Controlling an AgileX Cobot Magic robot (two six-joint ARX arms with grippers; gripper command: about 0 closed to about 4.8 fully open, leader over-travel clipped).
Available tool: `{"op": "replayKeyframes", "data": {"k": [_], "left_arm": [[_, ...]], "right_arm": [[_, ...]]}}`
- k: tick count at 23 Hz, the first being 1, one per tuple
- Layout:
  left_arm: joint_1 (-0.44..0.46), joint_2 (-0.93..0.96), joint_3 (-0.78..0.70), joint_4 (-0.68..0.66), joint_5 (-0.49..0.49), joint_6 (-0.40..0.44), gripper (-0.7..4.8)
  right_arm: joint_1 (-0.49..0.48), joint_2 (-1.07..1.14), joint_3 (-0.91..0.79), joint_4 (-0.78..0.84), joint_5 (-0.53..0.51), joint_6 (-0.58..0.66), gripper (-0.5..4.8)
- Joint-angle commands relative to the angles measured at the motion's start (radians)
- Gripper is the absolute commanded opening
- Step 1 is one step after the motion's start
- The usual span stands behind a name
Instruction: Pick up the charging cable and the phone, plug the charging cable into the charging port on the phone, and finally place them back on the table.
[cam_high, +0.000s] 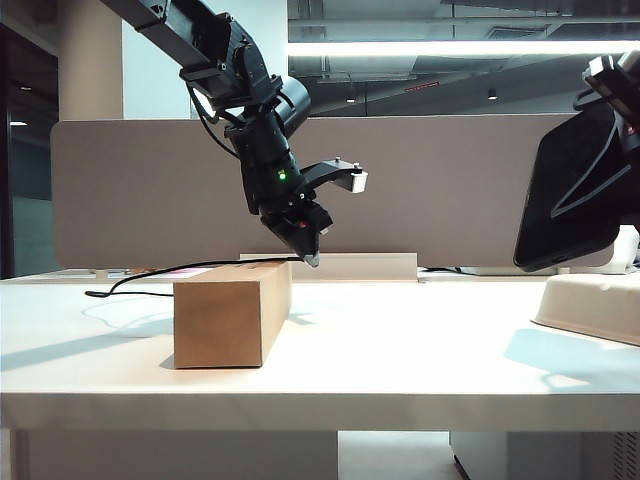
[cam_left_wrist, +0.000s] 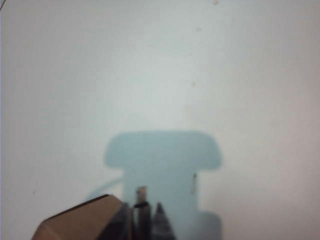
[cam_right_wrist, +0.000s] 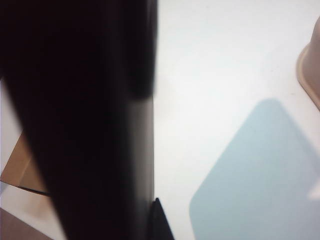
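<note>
The black charging cable (cam_high: 200, 266) runs from the table (cam_high: 400, 350) at the left up onto the top of a brown cardboard box (cam_high: 230, 320). My left gripper (cam_high: 312, 258) points down at the box's far right top edge. In the left wrist view the cable's plug end (cam_left_wrist: 141, 192) stands between the two fingertips, and that gripper (cam_left_wrist: 142, 220) is closing on it. My right gripper (cam_high: 612, 90) holds the black phone (cam_high: 570, 190) up in the air at the far right, tilted. In the right wrist view the phone (cam_right_wrist: 85, 125) fills one side, with one fingertip (cam_right_wrist: 159, 222) against it. The charging port does not show.
A beige tray (cam_high: 590, 305) sits on the table at the right, under the phone; its rim (cam_right_wrist: 312, 70) shows in the right wrist view. A grey divider panel (cam_high: 440, 190) closes off the back. The box corner (cam_left_wrist: 80, 222) is beside the left fingers.
</note>
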Motion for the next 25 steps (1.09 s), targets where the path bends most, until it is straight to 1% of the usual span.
{"op": "replayKeyframes", "data": {"k": [1, 3, 13, 15, 17, 18, 19, 20, 21, 23, 25], "left_arm": [[-0.002, -0.004, 0.005, 0.006, 0.006, 0.004, 0.42], [-0.002, -0.004, 0.005, 0.005, 0.006, 0.004, -0.08], [-0.002, -0.014, 0.006, -0.002, 0.006, 0.004, -0.06], [-0.003, -0.031, 0.006, -0.002, 0.026, -0.003, -0.06], [-0.006, -0.067, 0.007, 0.001, 0.136, -0.066, -0.06], [-0.011, -0.089, 0.007, 0.002, 0.226, -0.129, -0.06], [-0.011, -0.101, 0.007, 0.002, 0.279, -0.165, -0.06], [-0.013, -0.123, 0.007, 0.002, 0.391, -0.216, -0.06], [-0.014, -0.142, 0.007, 0.0, 0.474, -0.241, -0.06], [-0.018, -0.175, 0.006, -0.017, 0.545, -0.266, -0.06], [-0.028, -0.201, 0.006, -0.045, 0.569, -0.266, -0.06]], "right_arm": [[0.0, -0.006, 0.008, 0.04, -0.005, -0.008, -0.08], [0.0, -0.006, 0.008, 0.04, -0.005, -0.008, -0.08], [0.0, -0.006, 0.008, 0.041, -0.005, -0.007, -0.08], [0.0, -0.006, 0.008, 0.045, -0.005, -0.007, -0.08], [0.0, -0.006, 0.008, 0.082, -0.005, -0.006, -0.08], [0.0, -0.006, 0.008, 0.123, -0.005, -0.002, -0.08], [0.0, -0.006, 0.009, 0.143, -0.005, 0.002, -0.08], [0.0, -0.006, 0.018, 0.177, -0.006, 0.018, -0.08], [0.0, -0.006, 0.042, 0.176, -0.006, 0.025, -0.08], [0.0, -0.006, 0.095, 0.176, -0.01, 0.025, -0.08], [0.0, -0.006, 0.133, 0.176, -0.023, 0.025, -0.08]]}}
